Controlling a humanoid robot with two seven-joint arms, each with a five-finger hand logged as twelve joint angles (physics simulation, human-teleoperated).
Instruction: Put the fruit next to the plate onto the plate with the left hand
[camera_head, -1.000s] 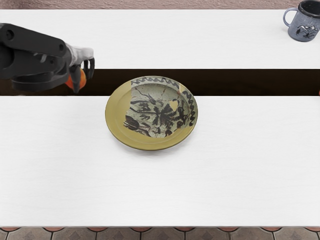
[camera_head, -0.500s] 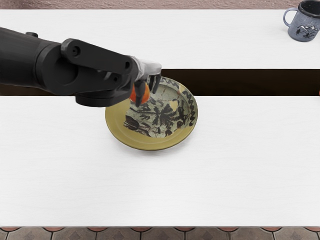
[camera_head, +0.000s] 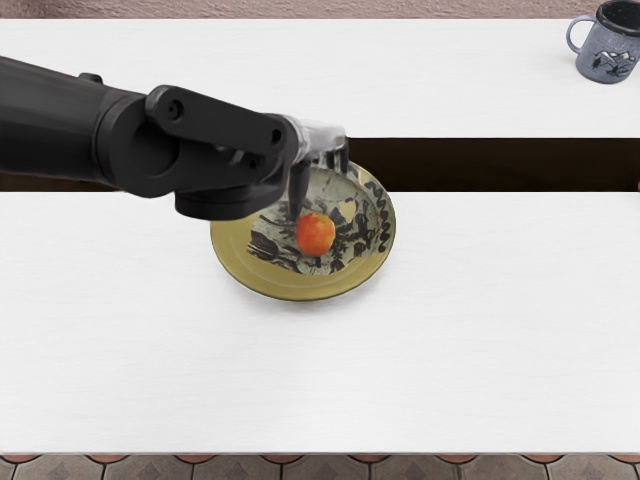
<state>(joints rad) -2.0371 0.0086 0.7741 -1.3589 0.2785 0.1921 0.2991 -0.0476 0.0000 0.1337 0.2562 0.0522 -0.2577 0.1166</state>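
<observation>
The fruit (camera_head: 315, 233), small, round and orange-red, lies on the painted middle of the plate (camera_head: 300, 291), clear of the olive rim. It looks light and firm with a smooth skin, so it would likely roll at a nudge and slip from a shallow pinch; a grasp from above, with fingers curled around its widest part on opposite sides, seems safest (squeezing hard might bruise it). The left hand (camera_head: 318, 160) hangs just above and behind it, its fingers (camera_head: 298, 192) pointing down, loosely apart and holding nothing. Whether the lowest dark fingertip touches the top of the fruit I cannot tell. The thick forearm (camera_head: 120, 150) covers the palm and the plate's upper left edge. What kind of fruit it is stays unclear. A mug (camera_head: 606, 42) stands far off at the right edge of the table (camera_head: 450, 350).
</observation>
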